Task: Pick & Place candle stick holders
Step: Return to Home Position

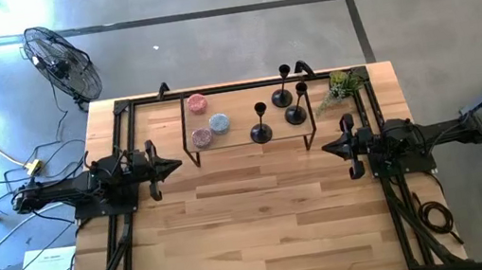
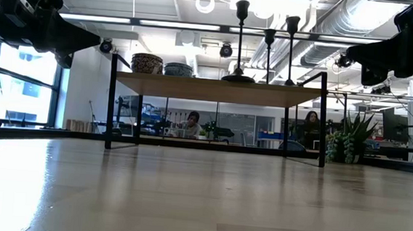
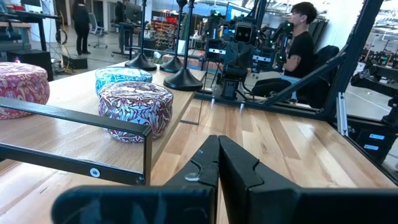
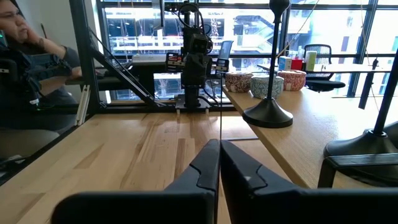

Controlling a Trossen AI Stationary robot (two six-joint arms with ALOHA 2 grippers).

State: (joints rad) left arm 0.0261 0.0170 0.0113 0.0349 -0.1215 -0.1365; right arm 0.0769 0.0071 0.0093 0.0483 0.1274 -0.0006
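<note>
Three candle holders [image 1: 295, 112] stood upright on the right half of the shelf [image 1: 237, 107], which sat along the tabletop's [image 1: 263, 218] far edge. Three patterned candle tins [image 1: 219, 123] sat on the shelf's left half. Plant [image 1: 341, 88] at the far right corner. Left tool [image 1: 177, 165] was by the shelf's left front leg, fingers together, holding nothing. Right tool [image 1: 326, 147] was by the right front leg, also pressed together and empty. Both were off the tabletop.
</note>
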